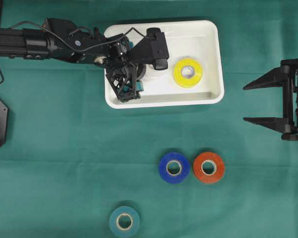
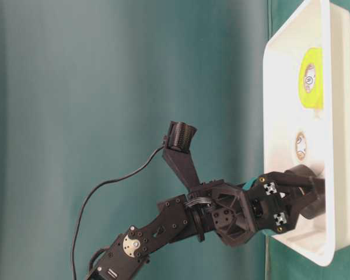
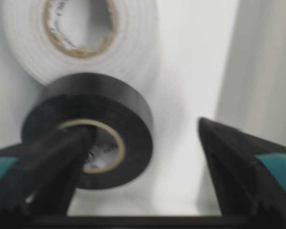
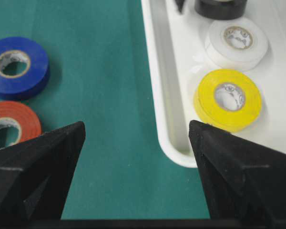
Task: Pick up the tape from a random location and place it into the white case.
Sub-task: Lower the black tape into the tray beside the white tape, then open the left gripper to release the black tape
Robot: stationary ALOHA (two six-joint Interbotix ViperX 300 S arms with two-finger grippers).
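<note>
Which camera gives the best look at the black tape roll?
The left wrist view: the black tape roll shows large at the lower left, lying flat in the white case. The right wrist view catches only its edge; overhead, the left arm hides it; at table level the gripper mostly covers it.

- Overhead: even diffuse light, sharp, soft short shadows under the blue roll & red roll.
- Table-level: white case near blown out.
- Left wrist cam: soft focus, black roll blurry, fingers smeared.
- Right wrist cam: mild gloss glare on case rim, near fingers soft.
</note>
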